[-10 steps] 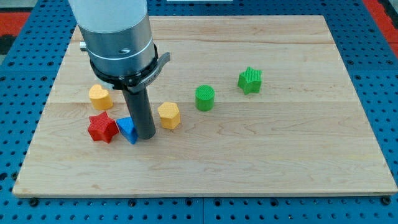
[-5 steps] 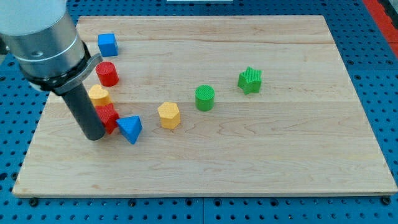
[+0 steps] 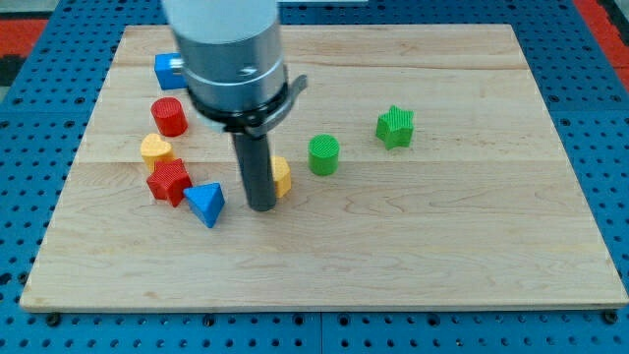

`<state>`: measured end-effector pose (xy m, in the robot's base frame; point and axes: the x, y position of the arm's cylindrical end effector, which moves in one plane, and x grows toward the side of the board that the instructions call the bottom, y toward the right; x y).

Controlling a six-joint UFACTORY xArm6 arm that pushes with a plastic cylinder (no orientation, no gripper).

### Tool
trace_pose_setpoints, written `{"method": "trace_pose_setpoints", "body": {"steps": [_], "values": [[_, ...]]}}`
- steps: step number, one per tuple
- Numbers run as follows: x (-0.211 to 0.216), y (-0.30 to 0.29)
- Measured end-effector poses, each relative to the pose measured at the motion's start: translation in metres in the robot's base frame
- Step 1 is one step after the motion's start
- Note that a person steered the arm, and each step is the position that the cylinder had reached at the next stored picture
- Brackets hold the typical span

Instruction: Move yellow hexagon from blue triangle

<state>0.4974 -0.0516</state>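
Note:
The yellow hexagon (image 3: 281,176) lies left of the board's middle, mostly hidden behind my dark rod. My tip (image 3: 260,207) rests on the board right at the hexagon's left side, between it and the blue triangle (image 3: 205,204), which lies a short way to the tip's left. A small gap shows between tip and triangle.
A red star (image 3: 169,182) touches the triangle's left. A yellow heart (image 3: 155,149), a red cylinder (image 3: 169,116) and a blue cube (image 3: 167,71) run up the view's left. A green cylinder (image 3: 323,154) and a green star (image 3: 395,127) lie right of the hexagon.
My tip moved from the red star's left side across to the right, past the blue triangle, to the yellow hexagon's left side. The blocks have barely shifted.

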Motion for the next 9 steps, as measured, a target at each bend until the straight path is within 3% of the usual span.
{"method": "trace_pose_setpoints", "body": {"steps": [1, 2, 5, 6, 7, 8, 9], "values": [[-0.015, -0.029], [0.012, -0.036], [0.027, -0.08], [0.041, -0.065], [0.027, 0.0], [0.018, -0.002], [0.01, -0.041]]}}
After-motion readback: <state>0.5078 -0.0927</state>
